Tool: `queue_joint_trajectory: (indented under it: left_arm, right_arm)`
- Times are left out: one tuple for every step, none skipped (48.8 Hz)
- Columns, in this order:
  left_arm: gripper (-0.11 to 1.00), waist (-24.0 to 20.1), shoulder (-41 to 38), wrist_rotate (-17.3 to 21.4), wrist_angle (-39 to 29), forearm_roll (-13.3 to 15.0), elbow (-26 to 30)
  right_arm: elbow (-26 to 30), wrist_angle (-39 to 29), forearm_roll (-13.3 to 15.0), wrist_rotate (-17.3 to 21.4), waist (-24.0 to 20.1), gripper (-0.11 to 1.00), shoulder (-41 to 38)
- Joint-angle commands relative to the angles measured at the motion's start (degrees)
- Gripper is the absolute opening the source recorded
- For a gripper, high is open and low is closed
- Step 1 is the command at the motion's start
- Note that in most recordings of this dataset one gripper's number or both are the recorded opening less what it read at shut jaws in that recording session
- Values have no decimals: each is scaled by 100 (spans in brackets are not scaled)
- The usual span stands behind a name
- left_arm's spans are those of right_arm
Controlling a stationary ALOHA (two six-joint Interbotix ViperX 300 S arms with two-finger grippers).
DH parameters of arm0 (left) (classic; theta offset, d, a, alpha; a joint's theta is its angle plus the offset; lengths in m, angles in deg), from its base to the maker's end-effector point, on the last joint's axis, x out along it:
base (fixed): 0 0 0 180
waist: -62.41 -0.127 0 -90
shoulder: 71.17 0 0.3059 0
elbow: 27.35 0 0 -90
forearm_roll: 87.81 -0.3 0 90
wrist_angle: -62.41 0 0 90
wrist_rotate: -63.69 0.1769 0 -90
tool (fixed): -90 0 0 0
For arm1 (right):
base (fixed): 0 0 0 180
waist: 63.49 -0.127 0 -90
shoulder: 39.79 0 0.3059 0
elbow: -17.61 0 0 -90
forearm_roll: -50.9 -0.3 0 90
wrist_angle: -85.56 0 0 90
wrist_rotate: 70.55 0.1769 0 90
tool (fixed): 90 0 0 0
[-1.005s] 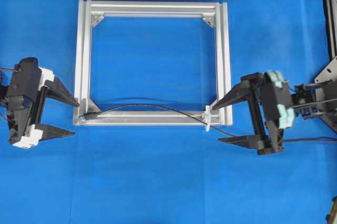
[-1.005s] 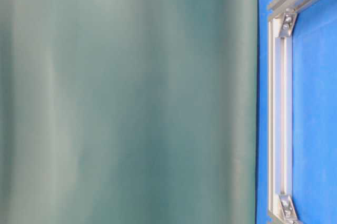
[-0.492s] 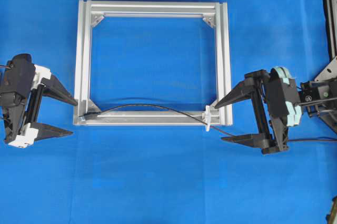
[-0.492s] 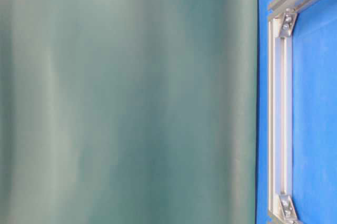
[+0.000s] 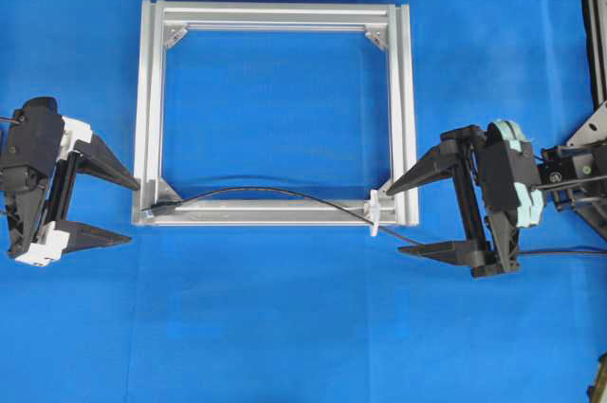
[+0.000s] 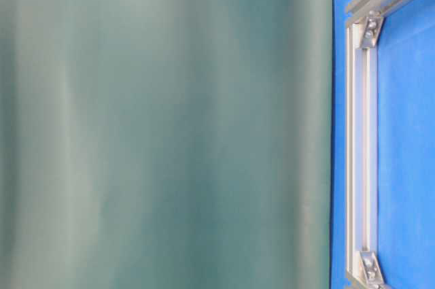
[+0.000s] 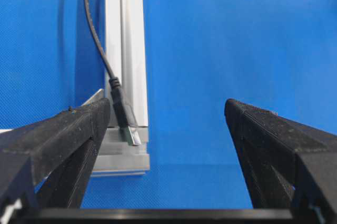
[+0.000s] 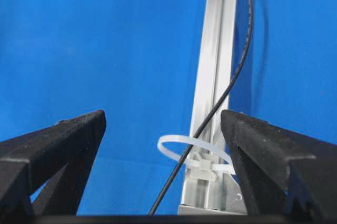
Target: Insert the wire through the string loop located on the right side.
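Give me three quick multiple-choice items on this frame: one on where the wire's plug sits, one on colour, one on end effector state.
1. Where does the plug end of the wire lie?
A. at the aluminium frame's bottom-left corner
B. at its top-right corner
C. off the frame on the cloth

2. What colour is the string loop?
A. red
B. white
C. black

3. How do the left end effector and the right end effector stand?
A. both shut
B. only the left one open
C. both open, holding nothing

Answers: 1 A, the overhead and left wrist views show the plug resting on that corner. 2 B, the right wrist view shows a white tie. 3 C, fingers are spread wide with bare cloth between them.
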Motion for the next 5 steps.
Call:
queue_joint_trajectory:
  left_arm:
    - [86,-18,9,9,26,-9,88]
    - [86,-18,9,9,26,-9,88]
    - [86,-18,9,9,26,-9,88]
    - [86,-18,9,9,26,-9,88]
    - [86,-18,9,9,26,-9,97]
  right_arm:
    - [105,9,9,-9,9,93,53]
    - [105,18,9,-9,9,93,53]
    - [114,18,9,-9,9,93,53]
    - [114,18,9,-9,9,93,53]
    - [114,18,9,-9,9,93,53]
